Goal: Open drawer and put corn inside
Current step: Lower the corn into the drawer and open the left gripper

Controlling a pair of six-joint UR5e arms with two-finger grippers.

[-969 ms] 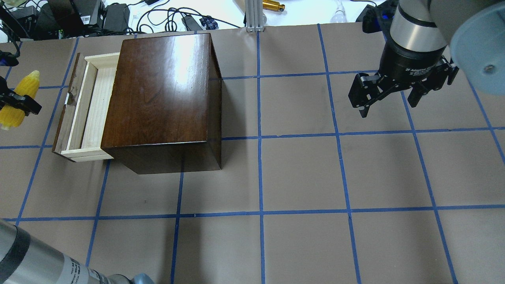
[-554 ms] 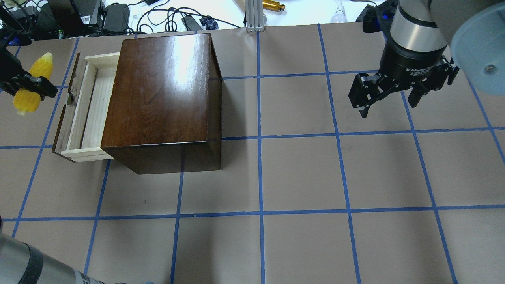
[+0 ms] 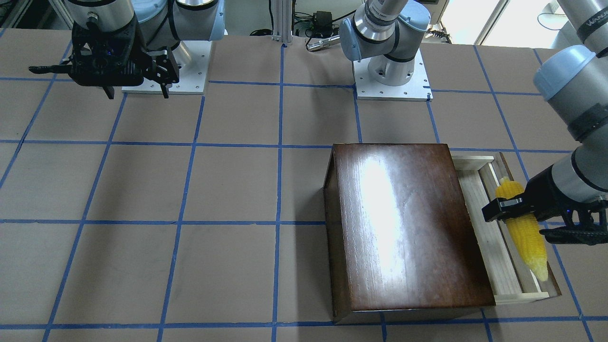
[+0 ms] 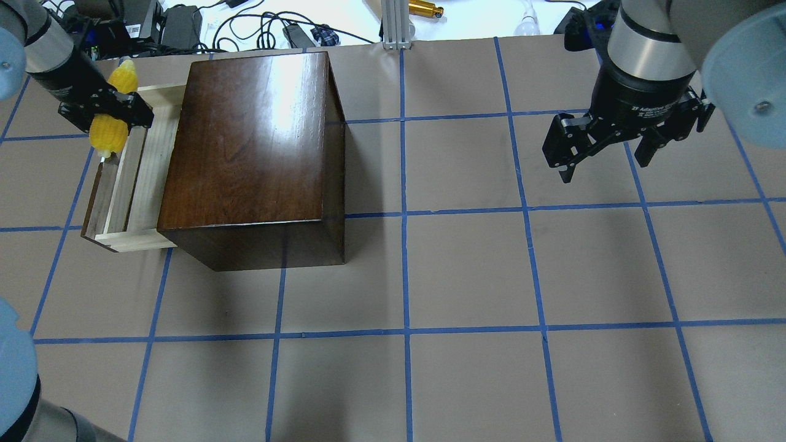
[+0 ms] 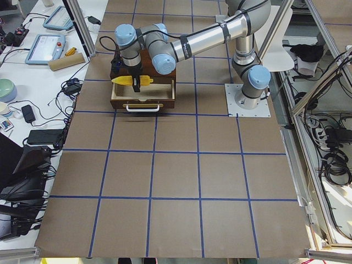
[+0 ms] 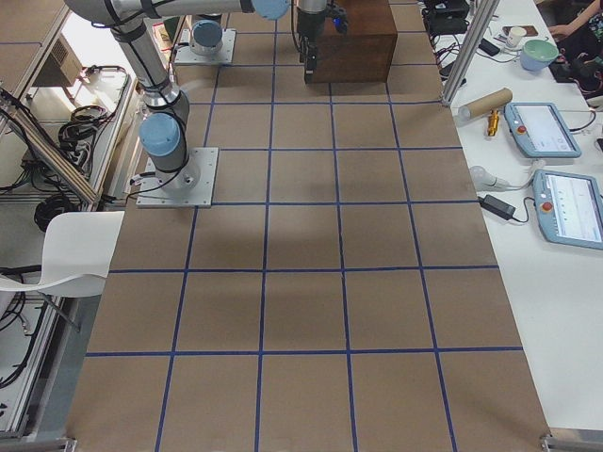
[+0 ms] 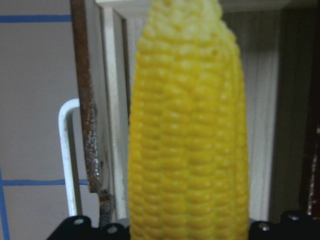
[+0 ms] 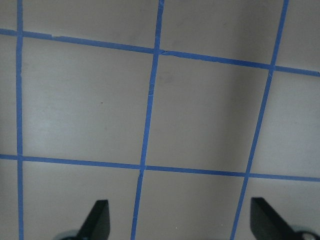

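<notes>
The corn [image 4: 105,136] is a yellow cob held across its middle by my left gripper [image 4: 107,114], which is shut on it. It hangs lengthwise just over the open drawer [image 4: 132,184], near the drawer's front panel. The drawer sticks out of the dark-brown box [image 4: 252,147] on the box's left side. In the front-facing view the corn [image 3: 528,240] lies over the pale tray [image 3: 489,237]. In the left wrist view the corn [image 7: 190,150] fills the frame, with the white handle [image 7: 67,150] to its left. My right gripper [image 4: 605,167] is open and empty, far to the right above the table.
Cables and power adapters [image 4: 178,24] lie beyond the table's far edge, with an aluminium post [image 4: 396,24] and a brass cylinder [image 4: 425,8]. The arm bases [image 3: 392,76] stand at the robot's side. Blue tape lines grid the brown table [image 4: 466,270].
My left gripper has carried the corn from left of the drawer rightward and toward the far side, to above the drawer. The right arm has not moved.
</notes>
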